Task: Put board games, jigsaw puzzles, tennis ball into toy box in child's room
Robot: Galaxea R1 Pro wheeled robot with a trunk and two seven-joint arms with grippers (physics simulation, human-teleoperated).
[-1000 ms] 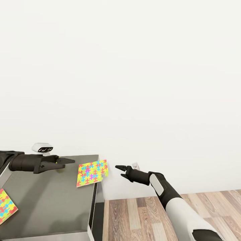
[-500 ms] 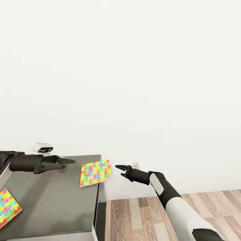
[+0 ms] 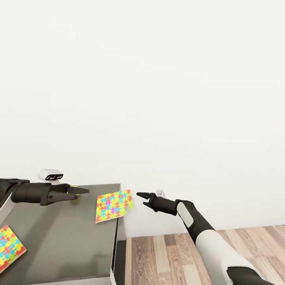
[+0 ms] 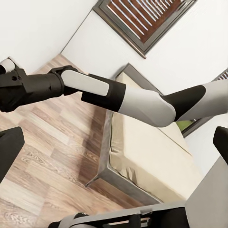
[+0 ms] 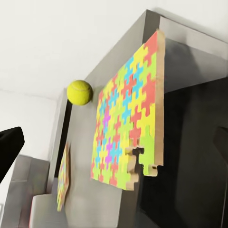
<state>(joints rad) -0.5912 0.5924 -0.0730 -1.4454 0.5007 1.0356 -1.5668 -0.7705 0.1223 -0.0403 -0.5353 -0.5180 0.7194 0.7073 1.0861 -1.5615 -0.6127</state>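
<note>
Grey table (image 3: 59,241) holds two jigsaw puzzles (image 3: 113,205) (image 3: 10,247); left gripper (image 3: 79,191) hovers well short of the tennis ball (image 5: 79,92), right gripper (image 3: 143,198) off the edge, both spread, empty.

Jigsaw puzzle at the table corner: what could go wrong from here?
1. The near jigsaw puzzle overhangs the table edge; a nudge from the right gripper, jaws open beside it, could tip it to the floor.
2. The tennis ball sits loose at the table's far side; a bump may roll it away.
</note>
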